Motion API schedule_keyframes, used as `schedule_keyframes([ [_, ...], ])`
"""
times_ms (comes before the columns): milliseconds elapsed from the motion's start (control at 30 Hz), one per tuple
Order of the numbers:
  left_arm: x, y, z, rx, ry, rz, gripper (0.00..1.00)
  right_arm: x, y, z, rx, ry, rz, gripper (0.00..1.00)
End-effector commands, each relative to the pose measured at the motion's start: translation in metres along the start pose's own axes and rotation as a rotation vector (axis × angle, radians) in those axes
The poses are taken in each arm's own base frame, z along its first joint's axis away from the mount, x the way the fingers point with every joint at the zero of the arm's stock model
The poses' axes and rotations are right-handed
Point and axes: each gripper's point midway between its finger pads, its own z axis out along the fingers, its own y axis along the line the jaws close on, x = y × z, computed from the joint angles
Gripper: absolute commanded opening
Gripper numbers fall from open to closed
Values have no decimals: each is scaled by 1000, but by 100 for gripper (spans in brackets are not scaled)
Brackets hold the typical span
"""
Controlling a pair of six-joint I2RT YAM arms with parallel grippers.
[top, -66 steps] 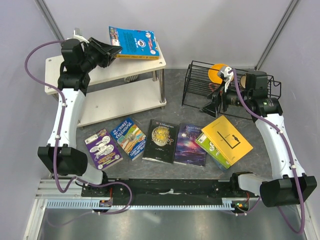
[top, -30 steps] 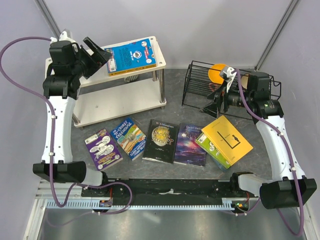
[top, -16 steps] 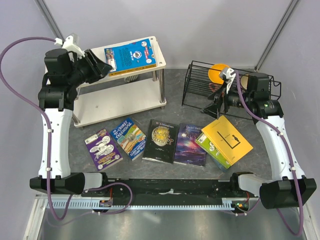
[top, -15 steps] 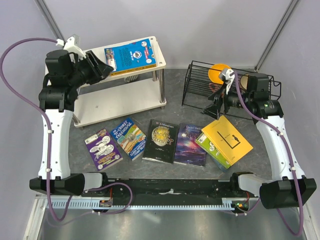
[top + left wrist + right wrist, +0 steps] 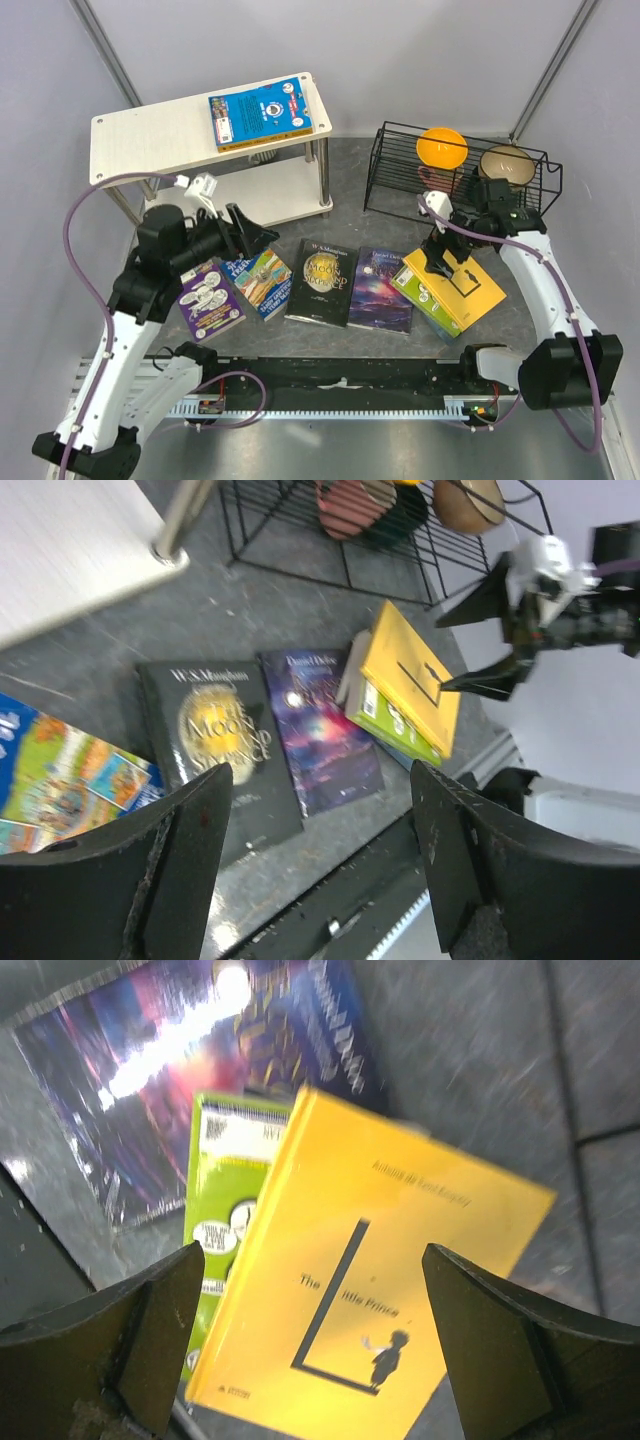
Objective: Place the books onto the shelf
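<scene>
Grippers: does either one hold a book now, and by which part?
Nothing is held. Left gripper and right gripper are open and empty; the right hangs over the yellow book.

Pale lilac walls [image 5: 420, 50] enclose a mottled grey tabletop [image 5: 345, 215] bearing a wire rack [image 5: 395, 165].

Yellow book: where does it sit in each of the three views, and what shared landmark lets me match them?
Top external: yellow book lower right, atop the lime-green book.
Left wrist: yellow book right of centre.
Right wrist: yellow book central, filling much of the frame.
Shared landmark: the dark galaxy book beside it, in all three.
</scene>
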Motion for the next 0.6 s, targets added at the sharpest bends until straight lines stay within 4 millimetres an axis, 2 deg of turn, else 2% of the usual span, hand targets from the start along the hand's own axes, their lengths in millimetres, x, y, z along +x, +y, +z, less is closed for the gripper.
schedule_keyframes([
  [0,20,-20,20,138,-17,-119,78,35,-4,18,-1,114,73,98],
  [33,27,-22,24,150,-7,-132,78,36,-2,23,-16,112,101,98],
  [67,47,-21,34,155,43,-148,79,35,-3,30,-11,103,112,98],
  [100,48,-28,40,185,33,-166,78,37,-6,32,13,118,147,98],
  [133,61,-22,53,164,63,-187,78,37,-7,36,23,127,147,98],
  [167,73,-33,58,192,96,-200,79,39,-13,38,52,130,149,98],
  [233,82,-39,74,213,99,-213,79,45,-22,37,104,162,169,98],
  [267,96,-46,88,228,145,-229,79,46,-24,37,116,171,175,98],
  [300,102,-50,95,237,162,-238,79,48,-25,36,127,180,182,98],
  [333,97,-58,104,269,135,-238,79,52,-28,34,145,192,193,98],
  [367,113,-57,119,253,182,-257,79,56,-26,35,143,202,200,98],
  [467,112,-69,143,293,173,-295,79,69,-26,32,141,227,216,98],
  [500,125,-61,160,270,202,-316,79,74,-25,32,135,236,222,98],
  [567,124,-75,175,316,212,-342,79,83,-23,31,115,245,229,98],
])
